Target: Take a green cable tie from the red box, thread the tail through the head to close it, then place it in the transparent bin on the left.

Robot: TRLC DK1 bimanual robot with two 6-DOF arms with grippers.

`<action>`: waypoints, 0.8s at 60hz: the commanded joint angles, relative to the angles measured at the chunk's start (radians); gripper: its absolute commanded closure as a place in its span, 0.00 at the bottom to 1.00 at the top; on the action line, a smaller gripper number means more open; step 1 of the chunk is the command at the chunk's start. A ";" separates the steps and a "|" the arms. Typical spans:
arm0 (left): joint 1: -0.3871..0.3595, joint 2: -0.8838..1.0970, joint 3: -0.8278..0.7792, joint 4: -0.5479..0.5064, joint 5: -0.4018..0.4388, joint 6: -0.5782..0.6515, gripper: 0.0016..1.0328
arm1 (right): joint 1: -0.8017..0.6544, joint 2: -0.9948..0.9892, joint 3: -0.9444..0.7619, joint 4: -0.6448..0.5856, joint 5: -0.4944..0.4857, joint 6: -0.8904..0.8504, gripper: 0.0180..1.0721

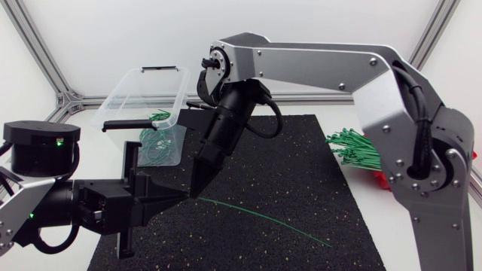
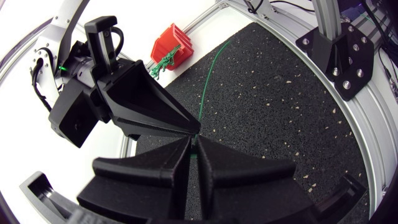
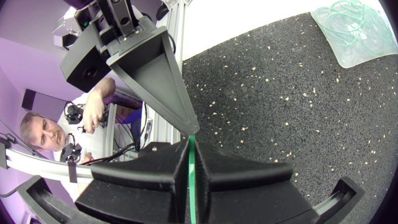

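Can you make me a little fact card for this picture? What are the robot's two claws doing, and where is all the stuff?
left gripper: shut on one end of the green cable tie
right gripper: shut on the same tie, tip to tip with the left one
tie's shape: long tail lies on the black mat, not yet looped
red box: beside the mat, more green ties sticking out
transparent bin: at the mat's far left corner, looped green ties inside

Green cable tie (image 1: 263, 220) straight, unclosed; red box (image 2: 172, 43) at right; transparent bin (image 1: 124, 94) holds ties (image 1: 154, 143), prob. looped.
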 commanded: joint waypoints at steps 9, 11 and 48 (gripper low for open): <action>-0.012 -0.008 0.022 -0.034 -0.018 0.015 0.97 | 0.004 -0.028 -0.049 0.015 0.015 0.014 0.94; -0.012 -0.008 0.025 -0.043 -0.018 0.013 0.97 | 0.004 -0.044 -0.067 0.043 0.026 0.014 0.93; -0.013 0.076 0.208 -0.286 -0.015 -0.076 0.97 | -0.066 -0.176 -0.173 0.291 0.257 0.014 0.44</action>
